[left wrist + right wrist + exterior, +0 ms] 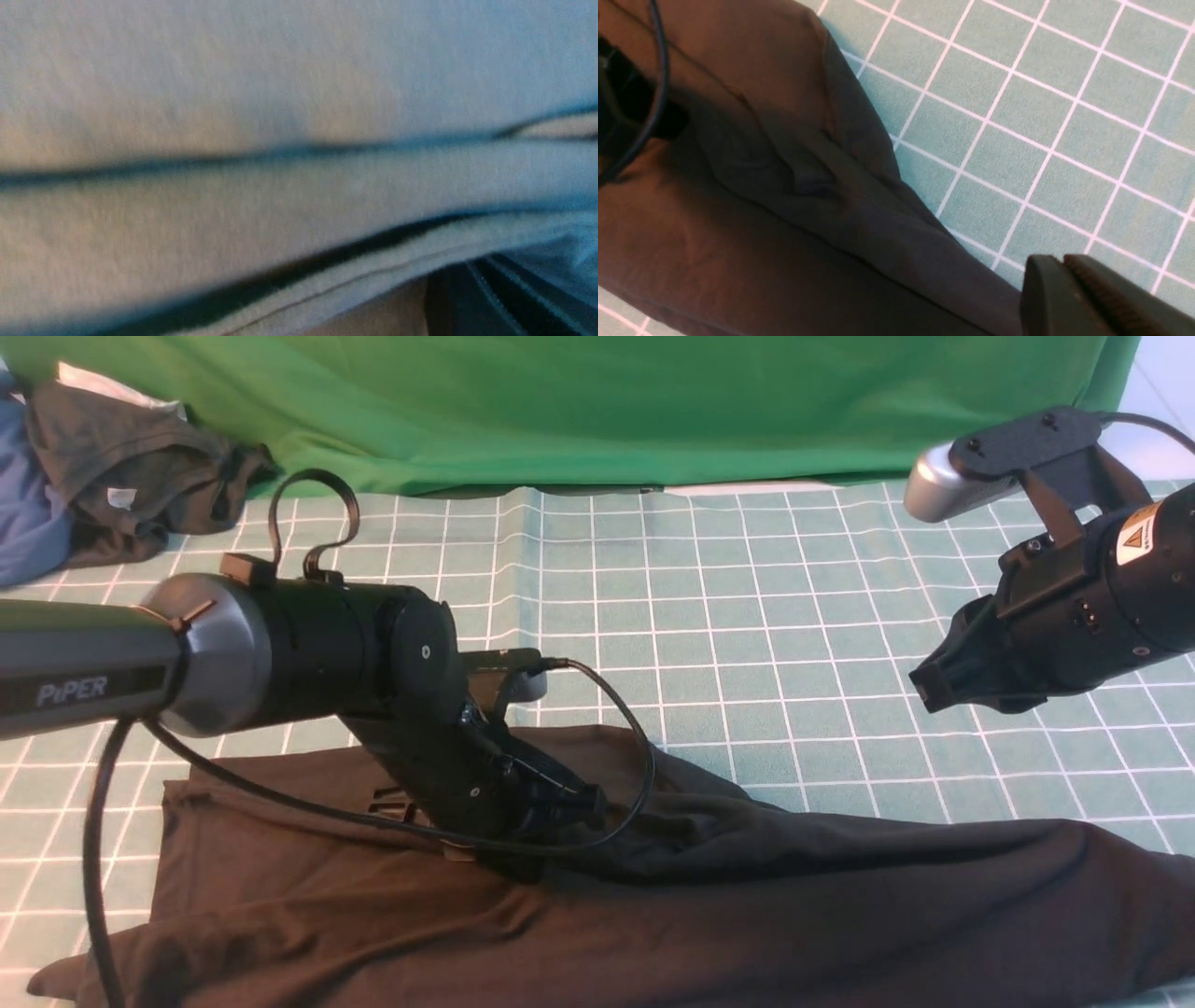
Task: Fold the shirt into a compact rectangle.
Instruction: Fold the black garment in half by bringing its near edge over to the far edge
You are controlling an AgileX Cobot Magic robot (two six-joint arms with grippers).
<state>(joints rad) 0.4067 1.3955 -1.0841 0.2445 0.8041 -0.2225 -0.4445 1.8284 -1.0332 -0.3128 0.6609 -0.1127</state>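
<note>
The black shirt (pixel 747 896) lies crumpled along the near edge of the gridded mat, with folds rising toward the middle. Only a scrap of its dark print (pixel 387 800) peeks out beside the left arm. My left gripper (pixel 537 826) is pressed down into the shirt's middle, and creases run to it. It looks shut on a bunched fold, and the left wrist view is filled with close, blurred shirt fabric (pixel 280 93). My right gripper (pixel 924 691) hangs shut and empty above the bare mat at the right, beyond the shirt's far edge (pixel 878 154); its fingertips (pixel 1045 270) meet.
A dark grey garment (pixel 121 476) and blue cloth (pixel 28 504) are piled at the back left corner. Green backdrop cloth (pixel 597 401) hangs along the back. The teal gridded mat (pixel 747 616) spreads beyond the shirt. The left arm's cable (pixel 639 756) loops over the fabric.
</note>
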